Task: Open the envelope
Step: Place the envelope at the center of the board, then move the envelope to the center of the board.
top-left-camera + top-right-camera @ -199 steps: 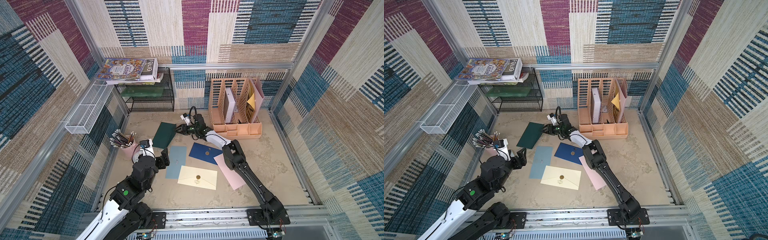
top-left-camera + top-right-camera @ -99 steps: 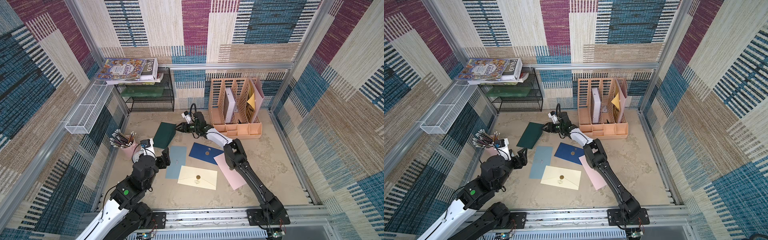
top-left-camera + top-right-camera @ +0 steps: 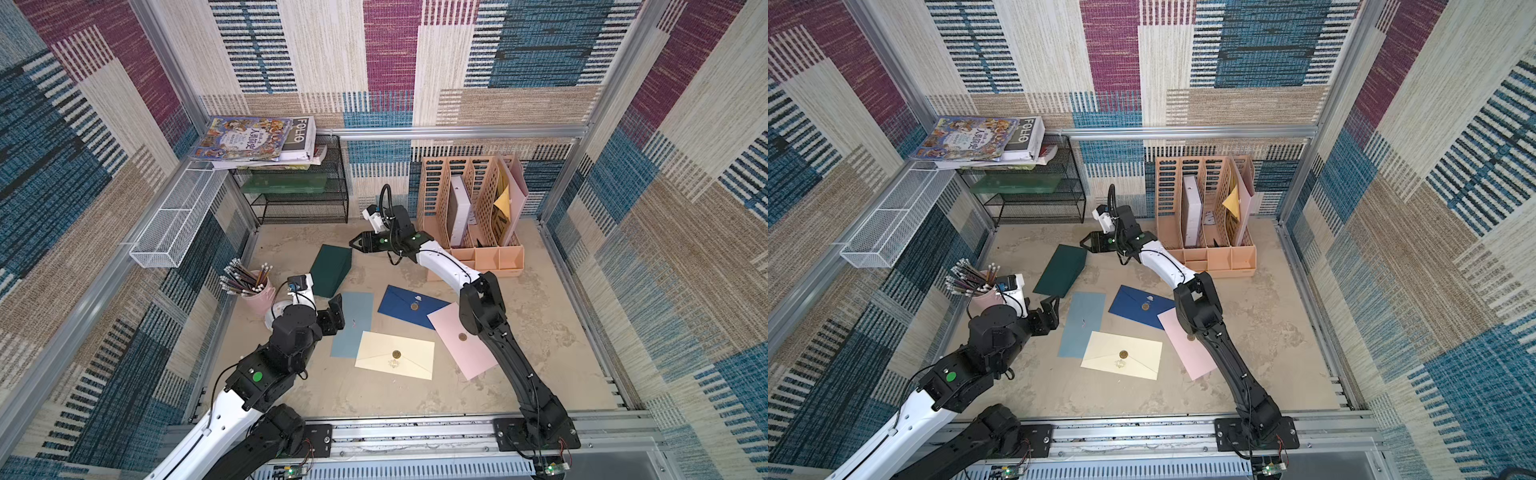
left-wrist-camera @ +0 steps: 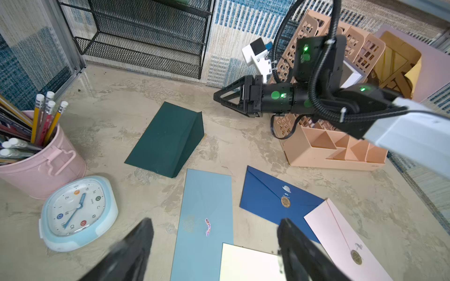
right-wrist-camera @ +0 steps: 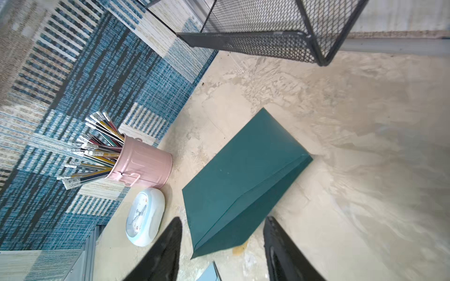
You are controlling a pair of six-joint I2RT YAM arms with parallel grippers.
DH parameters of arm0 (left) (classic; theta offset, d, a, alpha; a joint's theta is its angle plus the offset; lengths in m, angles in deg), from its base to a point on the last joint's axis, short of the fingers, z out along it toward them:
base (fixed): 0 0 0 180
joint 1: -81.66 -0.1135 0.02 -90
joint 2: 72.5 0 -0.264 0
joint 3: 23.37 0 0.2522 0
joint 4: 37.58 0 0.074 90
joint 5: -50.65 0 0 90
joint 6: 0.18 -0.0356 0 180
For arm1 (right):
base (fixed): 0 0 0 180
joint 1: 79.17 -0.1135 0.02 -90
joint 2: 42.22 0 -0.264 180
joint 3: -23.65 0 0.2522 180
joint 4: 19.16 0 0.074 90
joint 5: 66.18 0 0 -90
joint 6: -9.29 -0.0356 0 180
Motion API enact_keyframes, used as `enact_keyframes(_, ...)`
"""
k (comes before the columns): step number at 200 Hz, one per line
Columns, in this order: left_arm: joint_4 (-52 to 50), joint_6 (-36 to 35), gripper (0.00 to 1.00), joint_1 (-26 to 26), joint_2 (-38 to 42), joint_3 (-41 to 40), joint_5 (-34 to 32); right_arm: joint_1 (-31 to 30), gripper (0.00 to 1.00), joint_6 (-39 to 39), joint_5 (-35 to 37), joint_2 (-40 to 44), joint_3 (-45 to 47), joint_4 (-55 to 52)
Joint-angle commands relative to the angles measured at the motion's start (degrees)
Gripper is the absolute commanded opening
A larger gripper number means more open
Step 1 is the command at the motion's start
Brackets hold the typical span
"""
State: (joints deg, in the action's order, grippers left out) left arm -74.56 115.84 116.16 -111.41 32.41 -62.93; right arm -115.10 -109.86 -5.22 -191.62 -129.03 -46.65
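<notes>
Bare table (image 3: pixel 299 245) lies open between my right gripper (image 3: pixel 354 242) and the dark green envelope (image 3: pixel 330 269); the black mesh rack (image 3: pixel 303 199) and peach organiser (image 3: pixel 469 216) hem me in behind, and the pink pencil cup (image 3: pixel 257 293) and clock (image 4: pixel 78 214) crowd my left gripper (image 3: pixel 336 309)

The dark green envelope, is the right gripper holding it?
No. In the left wrist view the right gripper hangs open in the air beside the green envelope, touching nothing.
</notes>
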Motion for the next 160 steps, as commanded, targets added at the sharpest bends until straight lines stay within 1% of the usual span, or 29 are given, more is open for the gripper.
enact_keyframes(1, -0.2, 1.5, 0.81, 0.0, -1.6, 0.3, 3.1, -1.0, 0.56, 5.4, 8.5, 5.8, 5.3, -7.2)
enact_keyframes(24, -0.7, 2.6, 0.8, 0.0, -3.9, 0.6, 4.9, -1.8, 0.55, 6.3, 13.1, 13.8, 16.2, -7.6)
enact_keyframes(40, -1.7, 3.4, 0.79, 0.0, -5.4, 1.0, 5.4, -2.1, 0.54, 6.4, 14.7, 20.4, 26.2, -6.0)
enact_keyframes(79, -2.6, 6.0, 0.79, -0.1, -7.1, 0.5, 4.6, -5.1, 0.53, 7.9, 15.8, 36.8, 50.6, -2.0)
enact_keyframes(107, -1.5, 7.1, 0.79, 0.0, -10.3, 0.8, 5.4, -7.4, 0.53, 5.4, 14.6, 46.2, 65.9, 0.9)
enact_keyframes(132, -0.3, 7.5, 0.78, 0.0, -15.0, 1.9, 6.9, -9.8, 0.53, 3.4, 13.8, 51.1, 72.9, 2.5)
enact_keyframes(143, 1.0, 7.6, 0.78, -0.1, -16.9, 2.1, 7.2, -11.2, 0.53, 3.4, 14.1, 52.0, 74.3, 2.7)
enact_keyframes(160, 2.7, 7.4, 0.78, -0.3, -20.3, 3.1, 8.4, -11.7, 0.54, 3.2, 16.8, 51.6, 75.0, 2.4)
